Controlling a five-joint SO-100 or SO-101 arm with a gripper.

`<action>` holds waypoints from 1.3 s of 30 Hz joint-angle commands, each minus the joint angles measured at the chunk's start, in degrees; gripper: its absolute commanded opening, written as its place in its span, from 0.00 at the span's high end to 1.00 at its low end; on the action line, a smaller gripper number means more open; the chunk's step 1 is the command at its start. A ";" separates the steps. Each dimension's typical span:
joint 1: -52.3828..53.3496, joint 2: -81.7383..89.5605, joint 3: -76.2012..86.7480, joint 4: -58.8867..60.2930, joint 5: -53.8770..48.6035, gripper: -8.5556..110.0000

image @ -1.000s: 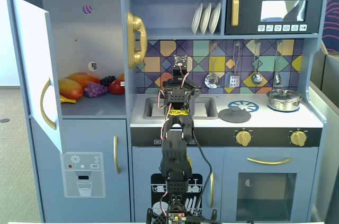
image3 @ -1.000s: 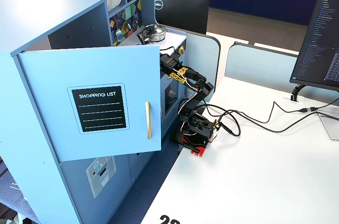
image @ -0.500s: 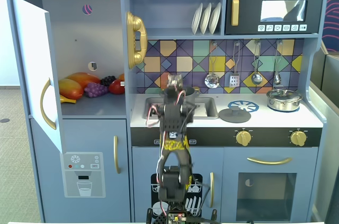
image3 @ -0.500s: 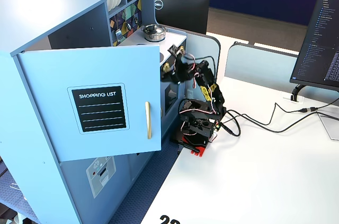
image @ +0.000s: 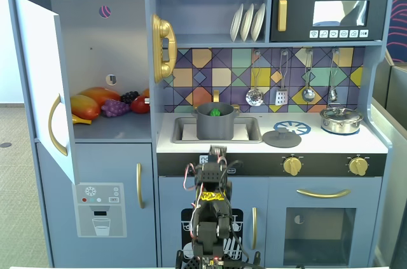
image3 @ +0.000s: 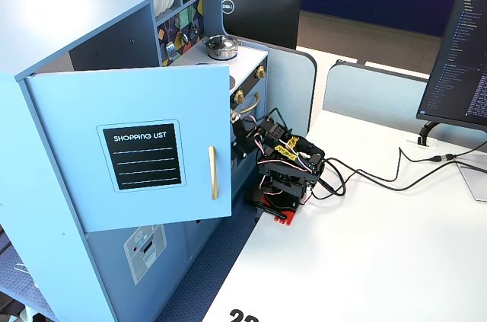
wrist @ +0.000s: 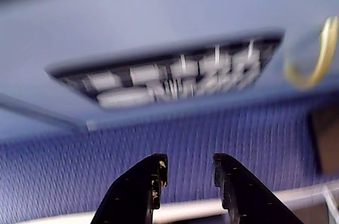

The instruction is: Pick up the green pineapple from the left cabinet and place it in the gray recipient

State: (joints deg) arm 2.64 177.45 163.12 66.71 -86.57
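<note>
The green pineapple lies inside the gray recipient, a dark gray pot standing in the sink; only the fruit's top shows over the rim. The left cabinet stands open, its door swung out to the left; in a fixed view from the side the door shows a shopping list panel. The arm is folded low in front of the kitchen's lower doors, well below the pot. In the wrist view my gripper is open and empty, pointing at the lower cabinet front over blue carpet; that view is blurred.
On the cabinet shelf lie orange fruit, a purple grape bunch and a red piece. A gray lid and a shiny silver pot stand on the counter. The arm's base stands at the white table's edge.
</note>
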 commanded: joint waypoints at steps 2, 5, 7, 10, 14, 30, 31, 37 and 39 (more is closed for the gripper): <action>-0.62 4.57 6.86 0.97 -0.62 0.93; -0.97 4.57 7.12 6.06 -1.14 0.93; -0.97 4.57 8.09 8.79 -1.58 0.93; -0.88 4.66 8.79 15.82 -1.67 0.93; -1.23 4.66 8.79 21.01 -0.09 0.93; -1.76 4.66 8.79 21.01 0.00 0.91; -1.85 4.66 8.79 21.01 0.00 0.91; -1.85 4.66 8.79 21.01 0.00 0.90; -1.85 4.66 8.79 21.01 0.00 0.89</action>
State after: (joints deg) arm 1.58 182.37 171.91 77.61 -87.71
